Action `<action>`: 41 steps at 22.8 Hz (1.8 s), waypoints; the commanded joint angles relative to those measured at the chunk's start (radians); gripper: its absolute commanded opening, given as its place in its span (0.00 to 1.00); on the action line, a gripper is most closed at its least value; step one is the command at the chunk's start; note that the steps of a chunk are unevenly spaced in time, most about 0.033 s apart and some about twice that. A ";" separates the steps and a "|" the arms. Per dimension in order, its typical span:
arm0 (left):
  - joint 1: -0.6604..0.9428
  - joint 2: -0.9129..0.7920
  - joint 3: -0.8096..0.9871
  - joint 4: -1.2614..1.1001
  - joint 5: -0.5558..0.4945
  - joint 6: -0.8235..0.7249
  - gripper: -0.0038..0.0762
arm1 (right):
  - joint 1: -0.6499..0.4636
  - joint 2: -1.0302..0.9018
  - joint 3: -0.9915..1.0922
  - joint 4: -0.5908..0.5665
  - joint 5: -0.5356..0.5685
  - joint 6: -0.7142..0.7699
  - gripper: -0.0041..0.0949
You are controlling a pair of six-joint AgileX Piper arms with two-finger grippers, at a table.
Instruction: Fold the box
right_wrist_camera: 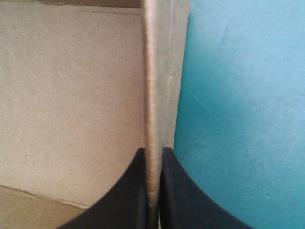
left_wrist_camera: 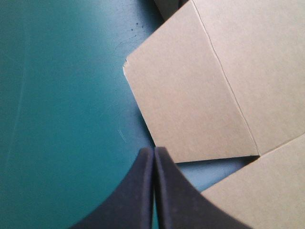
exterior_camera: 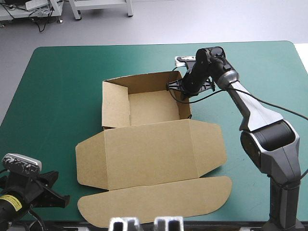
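The brown box (exterior_camera: 149,149) lies in the middle of the teal-green worktop (exterior_camera: 57,86), partly formed. Its far part stands as an open tray with raised walls, while the lid panel, its side flaps and the long rounded tuck flap lie flat toward the near edge. The right gripper (right_wrist_camera: 152,151) reaches over to the tray's right wall (exterior_camera: 185,109). The likely reason is that this wall looks like thick, folded-over board that could spring outward if let go, so a pinch from above keeps it upright and pressed. Its jaws are all but together, one inside the tray and one outside, with the wall's top edge running straight between them. The left gripper (left_wrist_camera: 154,151) sits apart from the work, low at the near left corner of the worktop, probably parked there to leave the flat lid free. Its jaws are pressed together into a single point and hold nothing. They hang over bare cover just beside the lid's left side flap (left_wrist_camera: 190,109), without clearly touching it.
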 commanded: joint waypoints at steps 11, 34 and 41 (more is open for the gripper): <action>-0.004 0.009 -0.022 0.000 -0.082 -0.022 0.04 | -0.382 -0.358 -0.009 -0.060 0.018 -0.069 0.02; -0.004 0.009 -0.022 0.011 -0.112 -0.022 0.04 | -0.723 -0.152 0.080 -0.318 0.017 -0.071 0.45; -0.004 0.009 -0.022 0.008 -0.190 0.000 0.04 | -0.723 -0.339 0.055 -0.226 0.017 -0.115 0.45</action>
